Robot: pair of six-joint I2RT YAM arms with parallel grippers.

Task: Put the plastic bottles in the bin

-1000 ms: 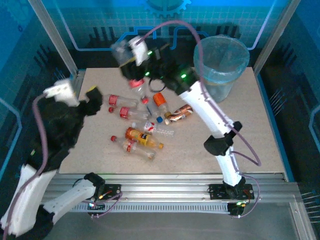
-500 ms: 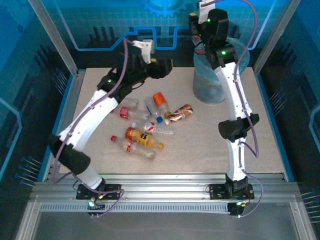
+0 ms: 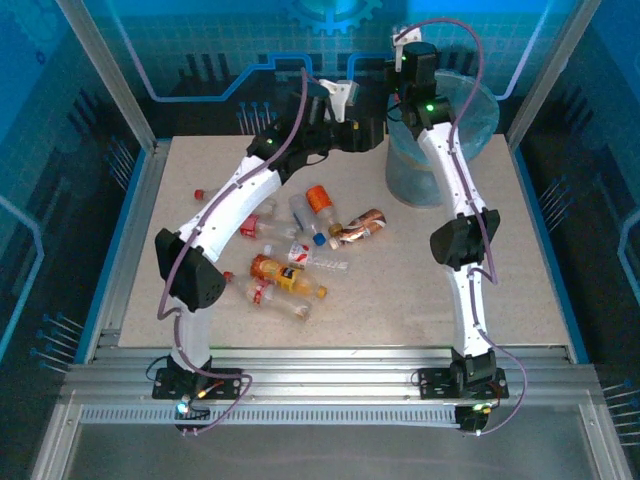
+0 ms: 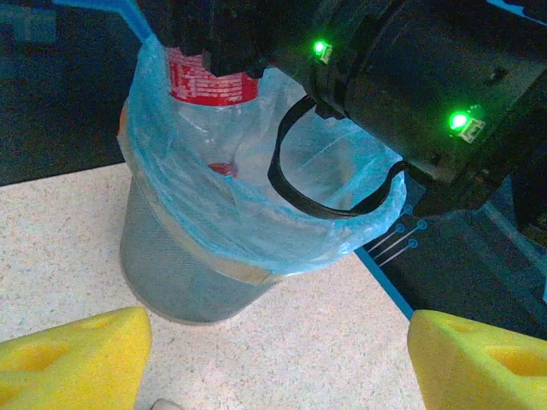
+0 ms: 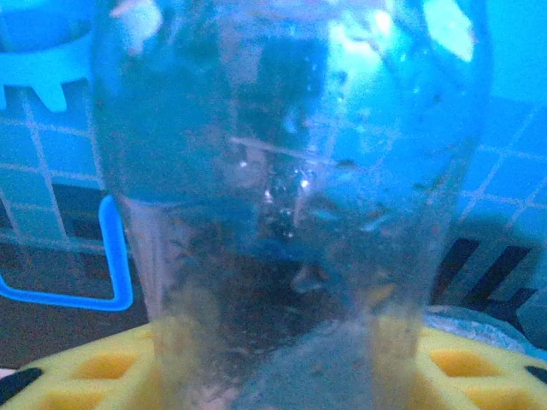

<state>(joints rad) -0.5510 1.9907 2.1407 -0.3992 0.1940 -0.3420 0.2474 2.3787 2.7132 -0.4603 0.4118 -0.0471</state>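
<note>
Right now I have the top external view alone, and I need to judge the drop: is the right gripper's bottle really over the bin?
Observer: Yes. From the left wrist view, the red-labelled bottle hangs under the right gripper, over the mouth of the bin.
Operator: Is it gripped?
Observer: The right wrist view shows it between both yellow fingers. I cannot tell whether they pinch it.
Operator: And the left gripper?
Observer: The left gripper is open, aimed at the bin and holding nothing.
</note>
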